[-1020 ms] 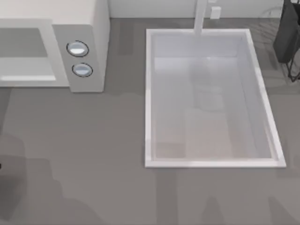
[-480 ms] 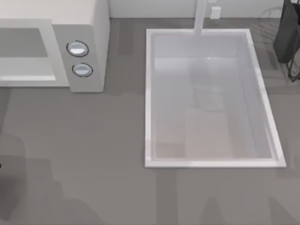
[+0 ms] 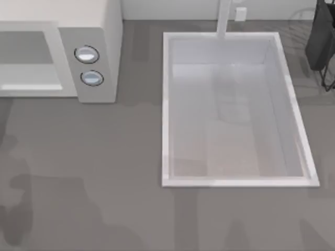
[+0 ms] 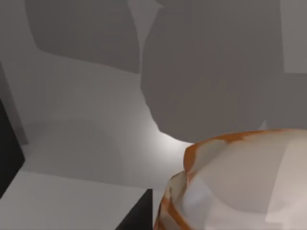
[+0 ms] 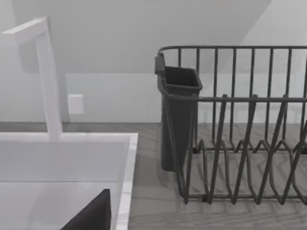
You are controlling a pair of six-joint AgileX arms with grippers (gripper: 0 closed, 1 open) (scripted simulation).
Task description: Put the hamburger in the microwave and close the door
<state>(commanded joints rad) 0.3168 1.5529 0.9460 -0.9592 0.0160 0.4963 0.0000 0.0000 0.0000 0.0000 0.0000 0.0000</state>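
Observation:
The microwave [image 3: 94, 31] stands at the back left of the counter, its grey cavity [image 3: 26, 47] open beside two round knobs [image 3: 86, 54]. The door is out of view. The tan-and-orange hamburger [image 4: 240, 182] sits very close in the left wrist view, held against a dark finger [image 4: 136, 215] of my left gripper [image 4: 201, 211], which is shut on it. Pale white and grey surfaces lie behind it. My right gripper [image 5: 144, 224] is parked and open in front of the sink, one finger [image 5: 91, 215] showing.
A white sink basin [image 3: 167, 104] with a tap [image 3: 224, 21] takes up the middle and right of the counter. A dark wire dish rack [image 5: 240, 143] with a cutlery holder [image 5: 178, 115] stands at the back right. Grey counter [image 3: 104, 167] stretches in front of the microwave.
The arm shadows on the left of the counter have shifted and broken up. A small dark speck at the top view's left edge is gone. Microwave and sink are unmoved.

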